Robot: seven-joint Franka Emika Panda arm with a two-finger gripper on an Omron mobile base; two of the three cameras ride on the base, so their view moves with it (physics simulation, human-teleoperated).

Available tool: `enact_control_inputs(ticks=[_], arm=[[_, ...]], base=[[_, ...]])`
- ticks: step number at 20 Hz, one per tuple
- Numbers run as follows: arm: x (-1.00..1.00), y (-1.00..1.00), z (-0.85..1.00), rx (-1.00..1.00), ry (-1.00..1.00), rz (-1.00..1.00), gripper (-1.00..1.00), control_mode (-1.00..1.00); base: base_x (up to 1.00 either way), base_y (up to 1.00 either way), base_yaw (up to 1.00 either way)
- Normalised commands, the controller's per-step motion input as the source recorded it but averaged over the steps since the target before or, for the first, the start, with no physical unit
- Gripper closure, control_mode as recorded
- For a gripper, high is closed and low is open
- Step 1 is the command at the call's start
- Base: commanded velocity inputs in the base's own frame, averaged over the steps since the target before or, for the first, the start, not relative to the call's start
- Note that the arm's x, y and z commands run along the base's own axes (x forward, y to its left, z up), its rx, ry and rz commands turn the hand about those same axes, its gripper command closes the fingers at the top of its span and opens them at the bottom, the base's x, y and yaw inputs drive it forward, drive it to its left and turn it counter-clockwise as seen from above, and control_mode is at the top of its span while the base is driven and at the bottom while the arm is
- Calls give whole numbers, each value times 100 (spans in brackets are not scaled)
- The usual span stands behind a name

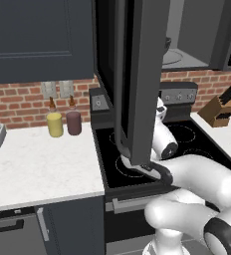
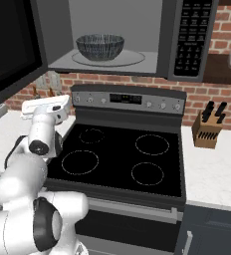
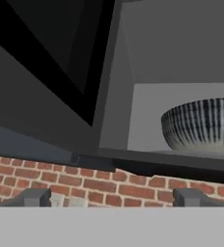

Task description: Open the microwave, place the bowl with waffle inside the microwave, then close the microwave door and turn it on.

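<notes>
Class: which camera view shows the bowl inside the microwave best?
The right base view: the whole bowl sits unobstructed on the glass plate. The hand view cuts off its right side; the left base view shows a sliver.

Bowl (image 2: 100, 47) dk grey-blue w/ pale streaks; microwave (image 2: 137, 30) interior lt grey; stove (image 2: 120, 159) blk.

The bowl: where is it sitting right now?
The bowl sits inside the open microwave on its round glass plate, left of the keypad and above the stove in the right base view.

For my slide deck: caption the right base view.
Bowl sits inside the microwave, door open.
</notes>
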Motion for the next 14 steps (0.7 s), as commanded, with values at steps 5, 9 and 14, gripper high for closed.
enact_control_inputs(ticks=[5, 9, 14], arm=[[-56, 67, 25, -1, -2, -18, -100, -100], [-40, 73, 12, -1, 0, -18, -100, -100], [-38, 66, 11, 0, 0, -19, -100, -100]], base=[[0, 0, 0], [0, 0, 0], [0, 0, 0]])
